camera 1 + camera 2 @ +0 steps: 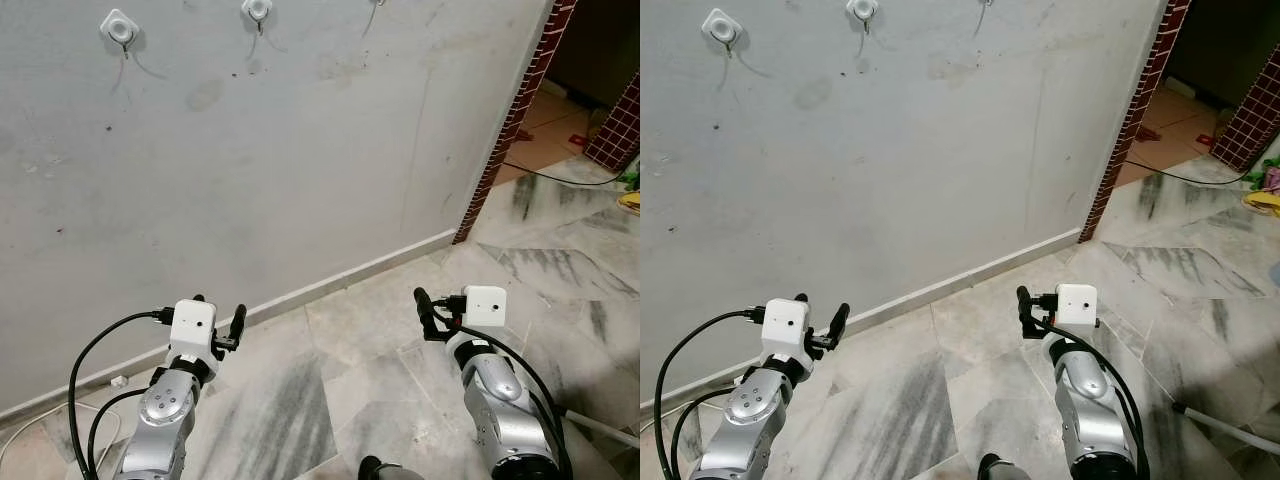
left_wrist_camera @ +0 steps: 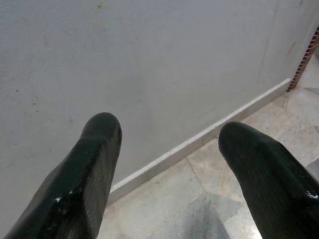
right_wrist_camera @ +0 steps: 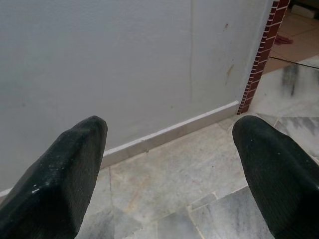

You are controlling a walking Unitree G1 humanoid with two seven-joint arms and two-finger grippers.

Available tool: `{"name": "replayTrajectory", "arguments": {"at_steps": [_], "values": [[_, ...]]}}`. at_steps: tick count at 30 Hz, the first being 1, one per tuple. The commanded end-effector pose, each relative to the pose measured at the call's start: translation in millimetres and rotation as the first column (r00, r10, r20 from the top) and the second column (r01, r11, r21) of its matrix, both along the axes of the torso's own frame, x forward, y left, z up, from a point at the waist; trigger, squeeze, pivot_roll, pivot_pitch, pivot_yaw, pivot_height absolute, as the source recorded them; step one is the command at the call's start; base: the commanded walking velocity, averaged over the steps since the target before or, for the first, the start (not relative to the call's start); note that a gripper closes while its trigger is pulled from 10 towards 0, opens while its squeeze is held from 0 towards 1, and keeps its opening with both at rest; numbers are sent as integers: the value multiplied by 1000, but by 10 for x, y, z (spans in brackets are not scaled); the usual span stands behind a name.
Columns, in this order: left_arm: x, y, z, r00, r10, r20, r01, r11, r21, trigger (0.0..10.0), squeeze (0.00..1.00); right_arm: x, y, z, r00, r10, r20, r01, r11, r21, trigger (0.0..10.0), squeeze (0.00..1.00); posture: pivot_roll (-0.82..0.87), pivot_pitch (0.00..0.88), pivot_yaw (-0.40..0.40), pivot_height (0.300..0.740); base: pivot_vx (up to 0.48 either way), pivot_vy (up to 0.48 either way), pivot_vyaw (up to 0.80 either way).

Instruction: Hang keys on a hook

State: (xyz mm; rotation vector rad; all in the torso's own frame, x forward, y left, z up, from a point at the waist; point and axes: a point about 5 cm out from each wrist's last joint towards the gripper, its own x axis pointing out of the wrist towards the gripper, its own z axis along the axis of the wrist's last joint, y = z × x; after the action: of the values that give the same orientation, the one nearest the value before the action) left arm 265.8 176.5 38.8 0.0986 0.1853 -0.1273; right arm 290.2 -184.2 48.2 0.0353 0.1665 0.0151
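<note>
Two white hooks (image 1: 120, 28) (image 1: 257, 10) are fixed high on the grey wall (image 1: 300, 150), with the edge of a third (image 1: 378, 3) at the top of the picture. All hang bare. My left gripper (image 1: 220, 312) is low on the left, pointing at the wall's base; it is open with nothing between its fingers (image 2: 94, 164). My right gripper (image 1: 440, 305) is held at the same height on the right. It too is open and holds nothing between its fingers (image 3: 75, 164). Both are far below the hooks.
A white skirting (image 1: 350, 270) runs along the wall's foot above grey marble floor tiles (image 1: 380, 360). A red brick-patterned door edge (image 1: 520, 110) ends the wall on the right, with a black cable (image 1: 560, 178) on the floor past it. A white rod (image 1: 600, 425) lies at the lower right.
</note>
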Motion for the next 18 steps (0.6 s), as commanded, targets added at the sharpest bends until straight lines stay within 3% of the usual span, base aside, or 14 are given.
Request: {"name": "replayTrajectory", "arguments": {"at_steps": [1,18], "values": [[-27,56,-18,1000,14,-5,-14,1000,8,10000,0,8,17,30,1000,-1,14,1,1000,2,10000,0,-4,113,36,740,0,0,0],[-27,56,-18,1000,14,-5,-14,1000,8,10000,0,8,17,30,1000,-1,14,1,1000,2,10000,0,-4,113,36,740,0,0,0]]}}
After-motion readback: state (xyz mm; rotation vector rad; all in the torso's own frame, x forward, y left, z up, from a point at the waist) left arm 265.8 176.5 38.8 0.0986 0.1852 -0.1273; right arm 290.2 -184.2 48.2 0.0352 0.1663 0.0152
